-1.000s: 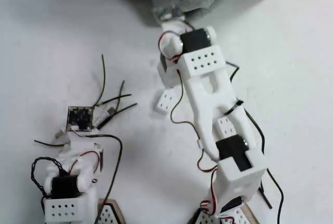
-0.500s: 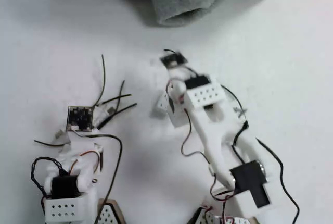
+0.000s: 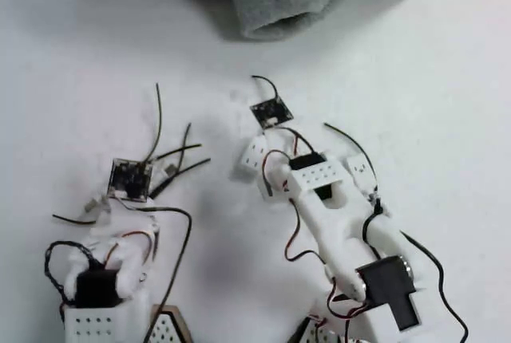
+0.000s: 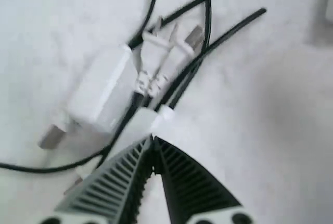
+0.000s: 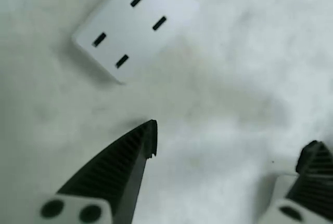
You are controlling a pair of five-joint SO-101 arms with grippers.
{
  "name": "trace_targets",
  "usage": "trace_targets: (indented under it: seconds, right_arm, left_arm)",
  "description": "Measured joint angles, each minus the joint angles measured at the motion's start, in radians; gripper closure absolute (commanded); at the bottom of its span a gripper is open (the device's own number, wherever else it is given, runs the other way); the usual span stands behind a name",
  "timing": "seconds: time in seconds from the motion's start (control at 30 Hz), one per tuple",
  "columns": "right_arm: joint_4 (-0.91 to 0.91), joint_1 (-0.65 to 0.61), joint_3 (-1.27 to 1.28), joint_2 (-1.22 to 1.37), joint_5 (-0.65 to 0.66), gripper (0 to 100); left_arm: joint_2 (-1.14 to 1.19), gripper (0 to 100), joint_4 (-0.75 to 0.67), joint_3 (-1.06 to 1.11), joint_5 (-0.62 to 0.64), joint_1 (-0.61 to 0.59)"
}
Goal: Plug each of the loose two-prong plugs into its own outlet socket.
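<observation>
Plugs [image 3: 165,169] lie loose in a tangle of black leads [image 3: 182,151] on the white table [image 3: 80,56], just ahead of the left arm and well apart from the sockets. None is in a socket yet. The left wrist view shows a white plug [image 4: 104,91] lying on its side with its prongs pointing away from the leads. A second plug [image 4: 169,41] lies just beside it, its prongs bare.

The left gripper [image 4: 153,143] sits low over this cluster, its jaws pressed together at the tips, right against a white plug part. I cannot tell whether they pinch its edge or only touch it.

The right gripper [image 5: 229,156] hangs spread wide and empty above the table. An outlet block [image 5: 135,26] lies near it, showing four empty slots, face up. In the high view a second outlet block [image 3: 359,169] lies on the other side of that arm.

By my reading, the step in hand is the first pickup, so the task is barely begun. The next move calls for a firm grasp on one plug body, clear of the crossing leads, with the prongs free. The plug must then be carried across to a block and its prongs lined up with a pair of slots. The right gripper looks well placed to steady the block.
</observation>
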Motion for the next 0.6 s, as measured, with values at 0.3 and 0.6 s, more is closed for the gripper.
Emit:
trace_targets:
  seconds: [0.3,0.6]
  right_arm:
    - [-0.003,0.017,0.0,0.0,0.0,58.7]
    - [-0.003,0.021,0.0,0.0,0.0,58.7]
  left_arm:
    - [-0.008,98,-0.121,-0.249,-0.423,-0.087]
    - [0.333,98,-0.215,-0.434,-0.474,-0.269]
